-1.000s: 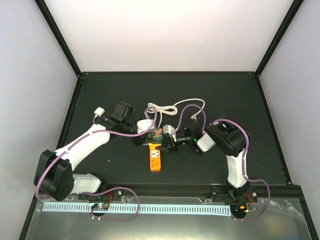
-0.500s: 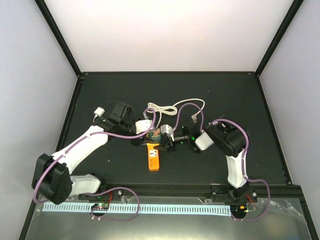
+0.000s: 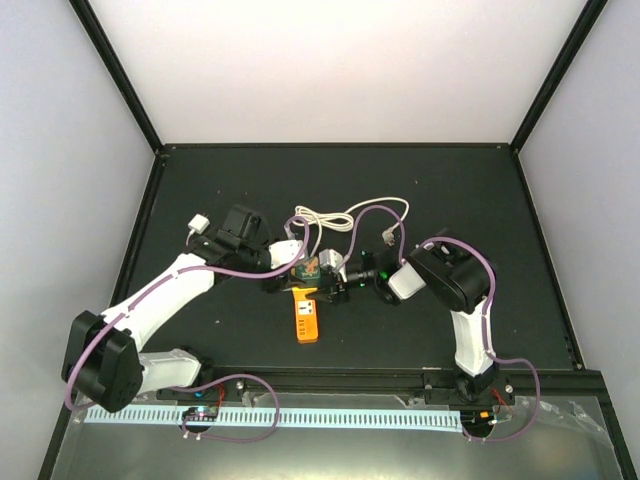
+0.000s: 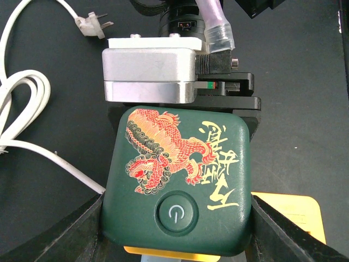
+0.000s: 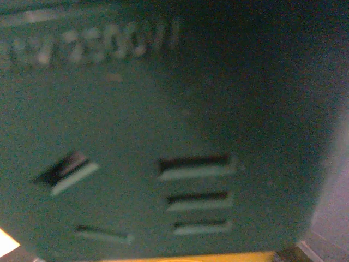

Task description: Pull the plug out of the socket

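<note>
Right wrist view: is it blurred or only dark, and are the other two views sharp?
Right wrist view: blurred and dim, pressed close to the green cube; its slots and print smear. Left wrist view: sharp and evenly lit, the cube's dragon print crisp. Top external view: in focus, pale walls bright, the table dark.

Orange socket (image 3: 307, 322) seemingly shifted left

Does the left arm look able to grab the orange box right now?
Probably not yet. The green cube is held above the orange socket and fills the gap between the left gripper's fingers, so it would likely have to back off first to reach the socket's bare end.
</note>
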`<state>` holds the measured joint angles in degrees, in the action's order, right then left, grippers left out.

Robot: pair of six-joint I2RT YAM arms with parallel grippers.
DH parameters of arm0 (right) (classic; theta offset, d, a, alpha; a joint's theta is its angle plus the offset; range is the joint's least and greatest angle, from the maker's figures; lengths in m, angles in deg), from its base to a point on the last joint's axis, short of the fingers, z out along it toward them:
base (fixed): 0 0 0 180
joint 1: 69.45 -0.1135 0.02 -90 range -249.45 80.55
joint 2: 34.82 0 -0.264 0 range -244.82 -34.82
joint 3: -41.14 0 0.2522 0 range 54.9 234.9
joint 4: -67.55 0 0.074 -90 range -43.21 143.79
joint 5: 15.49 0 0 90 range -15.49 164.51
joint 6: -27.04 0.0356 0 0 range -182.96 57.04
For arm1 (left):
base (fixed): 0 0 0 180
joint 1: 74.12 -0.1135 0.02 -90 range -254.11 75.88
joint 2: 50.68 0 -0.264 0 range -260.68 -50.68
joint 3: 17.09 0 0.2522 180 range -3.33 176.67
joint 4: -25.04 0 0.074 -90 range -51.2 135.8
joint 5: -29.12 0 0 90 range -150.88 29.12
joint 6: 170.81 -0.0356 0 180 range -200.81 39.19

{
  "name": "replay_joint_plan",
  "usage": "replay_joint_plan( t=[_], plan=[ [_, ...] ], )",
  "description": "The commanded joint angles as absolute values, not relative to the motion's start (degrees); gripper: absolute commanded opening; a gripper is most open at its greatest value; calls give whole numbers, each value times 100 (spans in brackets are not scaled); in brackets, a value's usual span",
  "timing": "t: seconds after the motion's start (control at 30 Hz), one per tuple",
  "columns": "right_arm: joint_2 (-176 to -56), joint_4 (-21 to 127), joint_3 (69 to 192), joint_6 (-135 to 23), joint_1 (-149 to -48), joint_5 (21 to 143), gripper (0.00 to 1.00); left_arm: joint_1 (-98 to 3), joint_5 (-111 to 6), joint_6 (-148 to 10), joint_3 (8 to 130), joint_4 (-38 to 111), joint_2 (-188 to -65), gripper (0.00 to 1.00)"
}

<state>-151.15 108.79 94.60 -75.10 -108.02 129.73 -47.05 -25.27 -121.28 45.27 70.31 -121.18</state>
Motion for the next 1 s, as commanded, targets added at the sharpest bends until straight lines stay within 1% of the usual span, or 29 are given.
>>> replay_joint_plan(
  t=[0.0, 0.3, 0.53, 0.67, 0.9, 0.97],
  plan=[
    [-15435, 10111, 9470, -7384, -10705, 12313, 12, -4634, -1300, -12107, 4904, 6945, -11650, 7],
    [-15431, 10070, 9472, -7395, -10706, 12314, 12, -4952, -967, -11824, 4783, 6557, -11640, 6],
    [-15486, 9855, 9567, -7447, -10728, 12275, 12, -4988, -748, -12368, 4729, 6757, -11650, 6],
    [-15518, 9805, 9599, -7487, -10768, 12250, 10, -4946, -559, -12379, 4836, 6864, -11530, 6],
    [-15586, 9680, 9675, -7460, -10767, 12254, 9, -4948, -892, -12765, 5028, 7223, -11500, 5],
    [-15587, 9683, 9675, -7453, -10768, 12214, 9, -4959, -964, -12510, 5071, 7196, -11502, 4]
  ],
)
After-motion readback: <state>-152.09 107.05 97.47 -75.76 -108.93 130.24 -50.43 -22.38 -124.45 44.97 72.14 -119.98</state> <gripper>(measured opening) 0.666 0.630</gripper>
